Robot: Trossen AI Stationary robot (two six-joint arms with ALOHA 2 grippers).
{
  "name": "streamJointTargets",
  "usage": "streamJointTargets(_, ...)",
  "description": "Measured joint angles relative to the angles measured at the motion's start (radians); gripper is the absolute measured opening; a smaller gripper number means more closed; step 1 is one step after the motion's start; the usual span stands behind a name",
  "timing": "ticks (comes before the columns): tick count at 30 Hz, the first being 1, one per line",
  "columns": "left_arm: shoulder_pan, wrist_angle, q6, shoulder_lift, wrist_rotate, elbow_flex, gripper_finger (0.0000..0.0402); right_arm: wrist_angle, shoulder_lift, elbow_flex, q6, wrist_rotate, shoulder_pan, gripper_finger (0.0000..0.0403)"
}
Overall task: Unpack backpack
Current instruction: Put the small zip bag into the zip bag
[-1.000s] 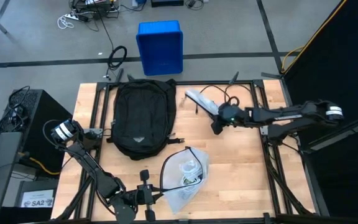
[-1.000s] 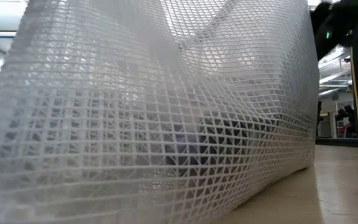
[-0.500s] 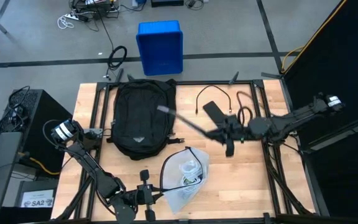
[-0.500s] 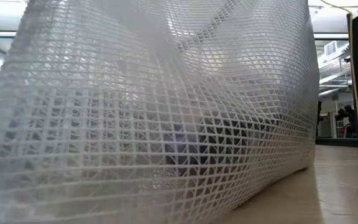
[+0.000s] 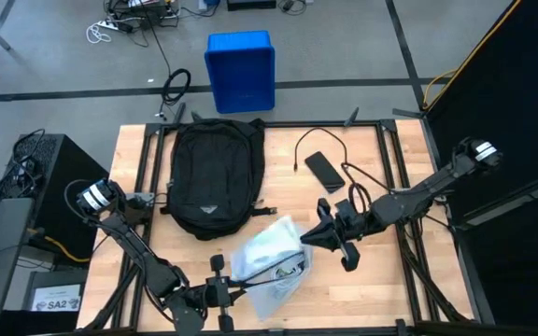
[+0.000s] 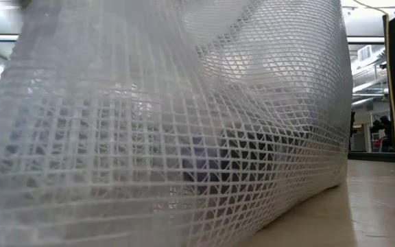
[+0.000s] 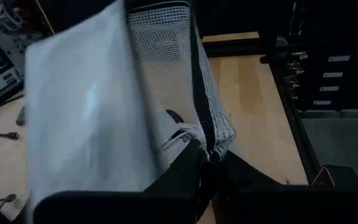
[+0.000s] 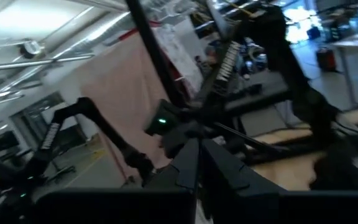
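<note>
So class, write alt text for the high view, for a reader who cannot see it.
A large black fabric backpack lies on a wooden table; nearer the front, the left gripper pinches a white mesh pouch. The shut right gripper hovers beside it, near a black phone.

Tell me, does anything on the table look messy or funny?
Yes. The clear mesh zip pouch lies crumpled near the table's front, half lifted because the left gripper pinches its black zipper edge. The big black fabric backpack lies flat, and a flat black phone with its cable sits loose beside it.
</note>
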Motion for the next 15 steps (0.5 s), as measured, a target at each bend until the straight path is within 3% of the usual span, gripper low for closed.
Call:
streamJointTargets(6,0.0,0.001,0.0,0.0,0.0,0.0,0.0,-0.124,0.045,0.12,-0.055,-0.046,-0.001,0.0)
streamJointTargets(15,0.0,0.014,0.0,0.0,0.0,0.0,0.0,-0.127,0.046,0.132,-0.092,-0.032,-0.01,0.0003)
